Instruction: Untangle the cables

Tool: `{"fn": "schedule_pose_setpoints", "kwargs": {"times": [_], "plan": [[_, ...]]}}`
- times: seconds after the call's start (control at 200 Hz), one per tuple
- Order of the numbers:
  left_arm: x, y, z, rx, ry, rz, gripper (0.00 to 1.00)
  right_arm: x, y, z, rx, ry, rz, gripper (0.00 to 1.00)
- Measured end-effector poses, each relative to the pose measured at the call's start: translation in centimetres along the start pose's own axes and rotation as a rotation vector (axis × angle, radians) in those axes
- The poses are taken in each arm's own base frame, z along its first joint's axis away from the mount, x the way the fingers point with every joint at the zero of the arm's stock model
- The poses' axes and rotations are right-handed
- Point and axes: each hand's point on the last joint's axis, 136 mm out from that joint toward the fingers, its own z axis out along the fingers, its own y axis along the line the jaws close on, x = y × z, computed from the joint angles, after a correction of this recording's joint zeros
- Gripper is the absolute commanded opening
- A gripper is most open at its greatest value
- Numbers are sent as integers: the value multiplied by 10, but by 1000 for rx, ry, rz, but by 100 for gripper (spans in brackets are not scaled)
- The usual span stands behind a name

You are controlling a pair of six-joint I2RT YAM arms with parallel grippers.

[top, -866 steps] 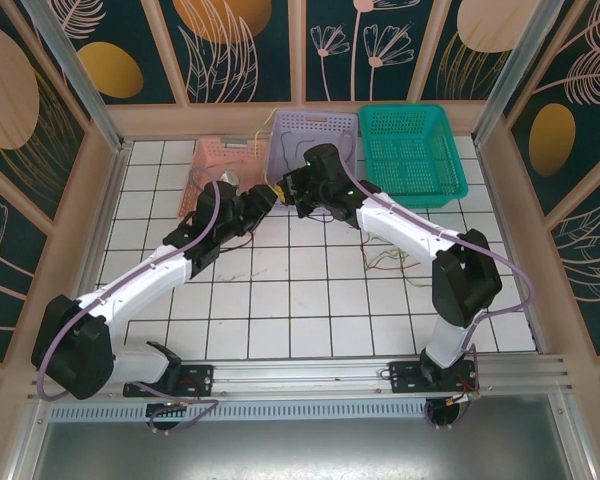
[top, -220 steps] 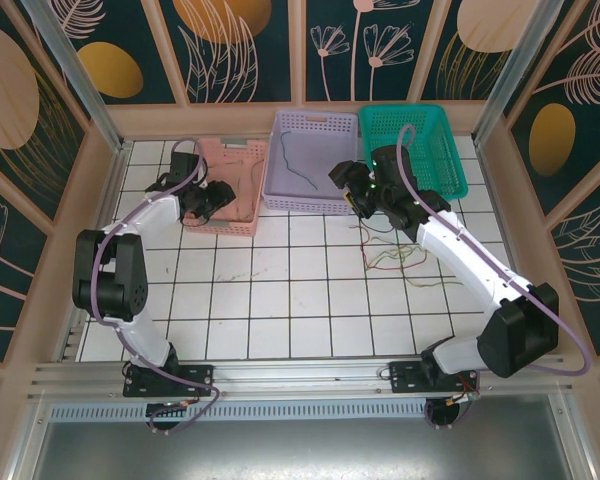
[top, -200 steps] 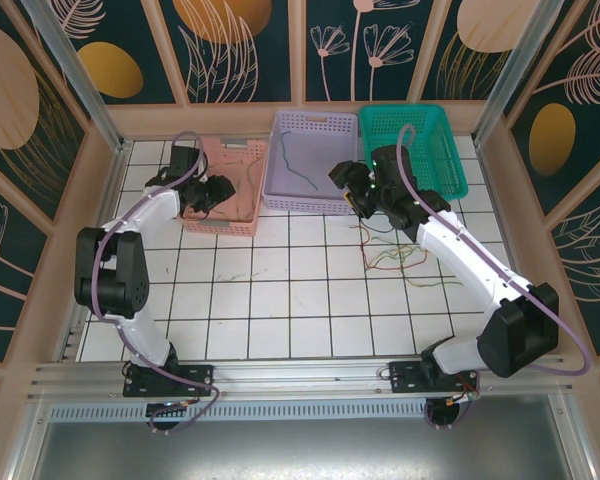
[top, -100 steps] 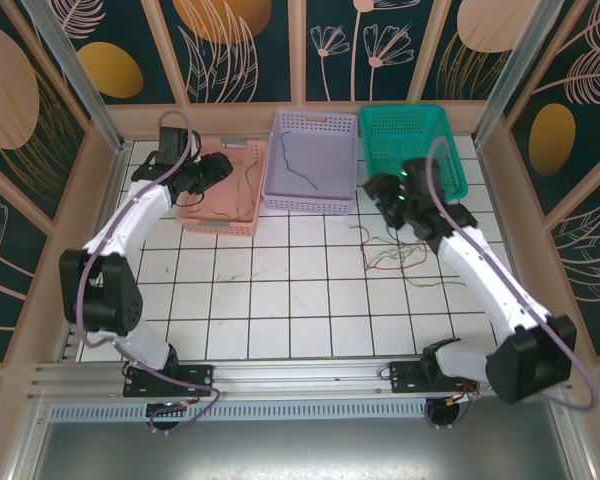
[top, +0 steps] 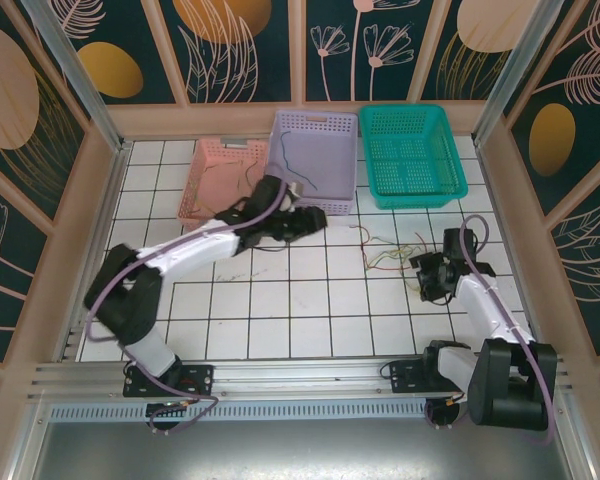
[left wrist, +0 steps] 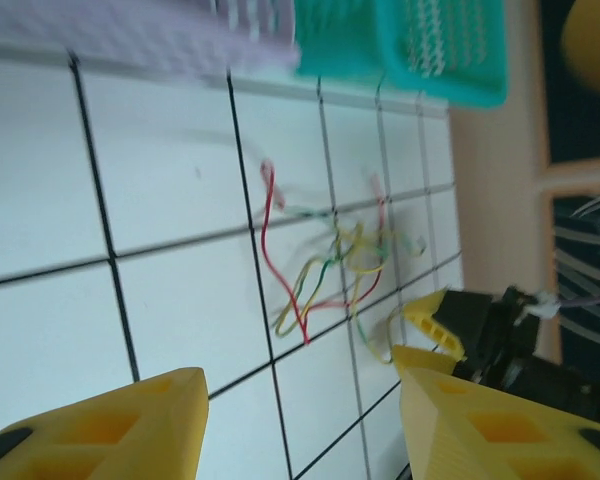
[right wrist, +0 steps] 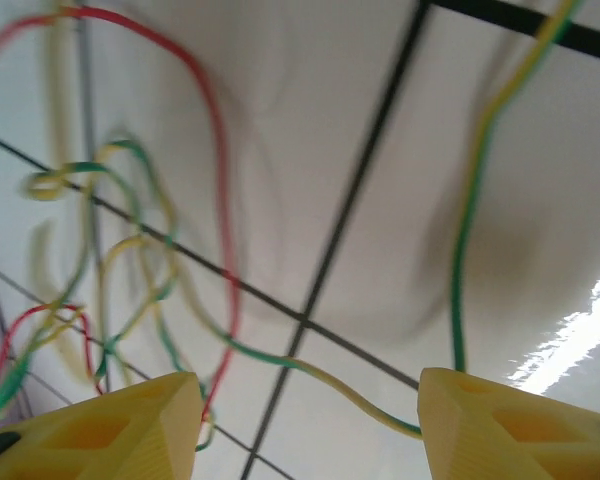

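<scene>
White tiled floor point(top: 280, 300) | floral walls point(top: 230, 40) | cables point(top: 388, 255) tangled | left tool point(top: 318, 218), right tool point(top: 418, 272) released

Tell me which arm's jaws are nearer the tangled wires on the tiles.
Right. The right arm's jaws are at the tangled wires' right edge; the left arm's, farther left by the lilac basket.

Bare table point(top: 300, 300) is lying open between the two arms, so you are getting free passage from the near edge up to the cables point(top: 385, 255). The left arm point(top: 200, 245) is stretching slantwise across the left-centre tiles and blocking that side. The pink basket point(top: 192, 185), lilac basket point(top: 352, 160) and green basket point(top: 420, 198) are lining the far edge. Wooden walls point(top: 92, 220) are closing in both sides. The right gripper point(top: 425, 275) is crowding the tangle's near-right edge.
</scene>
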Motion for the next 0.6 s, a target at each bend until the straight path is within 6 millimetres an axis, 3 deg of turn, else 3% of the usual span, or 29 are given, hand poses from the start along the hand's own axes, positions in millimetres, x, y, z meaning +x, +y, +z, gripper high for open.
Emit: {"fn": "schedule_pose_setpoints", "kwargs": {"times": [0.115, 0.235, 0.365, 0.601], "plan": [[31, 1, 52, -9, 105, 3, 55, 0, -2, 0, 1, -5, 8, 60], [57, -2, 83, -12, 169, 10, 56, -1, 2, -5, -14, -14, 15, 60], [72, -9, 94, -8, 196, 12, 56, 2, -1, -12, -20, -18, 63, 61], [66, -29, 107, 25, 186, 27, 56, 7, -1, -32, -53, -28, 155, 61]]}}
